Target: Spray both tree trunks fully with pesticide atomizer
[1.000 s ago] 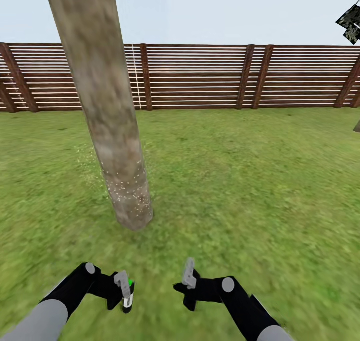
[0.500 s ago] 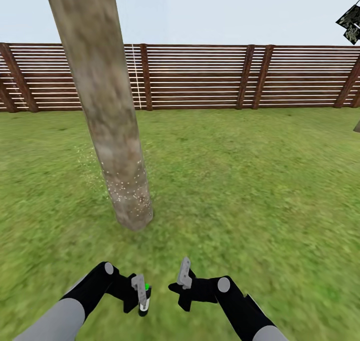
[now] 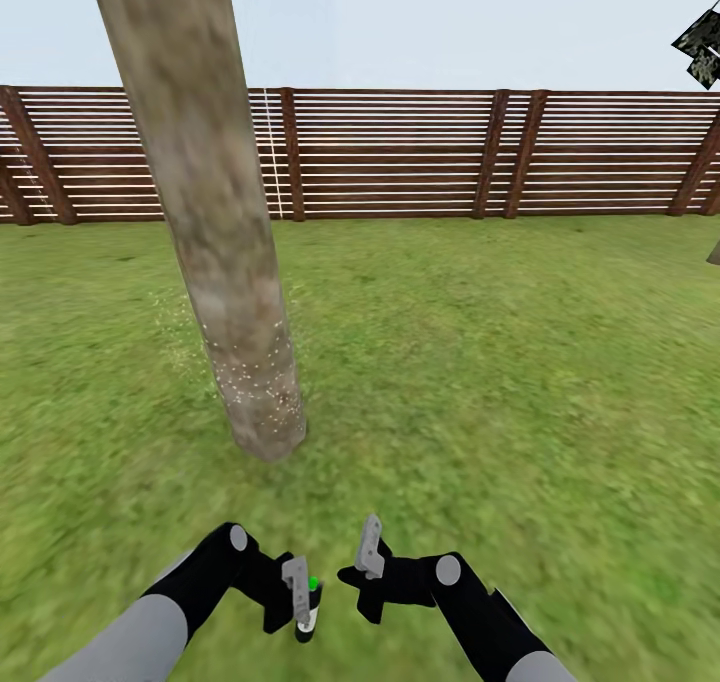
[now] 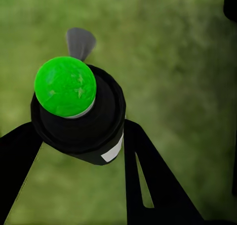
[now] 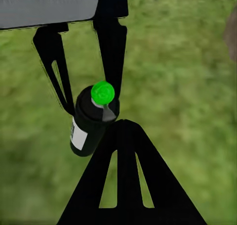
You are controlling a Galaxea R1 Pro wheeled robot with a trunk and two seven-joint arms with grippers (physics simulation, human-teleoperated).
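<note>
mottled tree trunk [image 3: 215, 262], slatted wooden fence [image 3: 400, 152]

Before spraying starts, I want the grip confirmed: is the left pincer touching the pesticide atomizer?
Touching. The left wrist view shows the left pincer with both fingers pressed against the pesticide atomizer, no gap.

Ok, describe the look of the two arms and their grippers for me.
Both arms have pale grey upper segments, then black forearms with a round grey joint cap. The left gripper and right gripper carry light grey finger plates seen from the head camera. Up close, the fingers are flat black triangular frames with slot-shaped cutouts. No cables or markings are visible.
</note>
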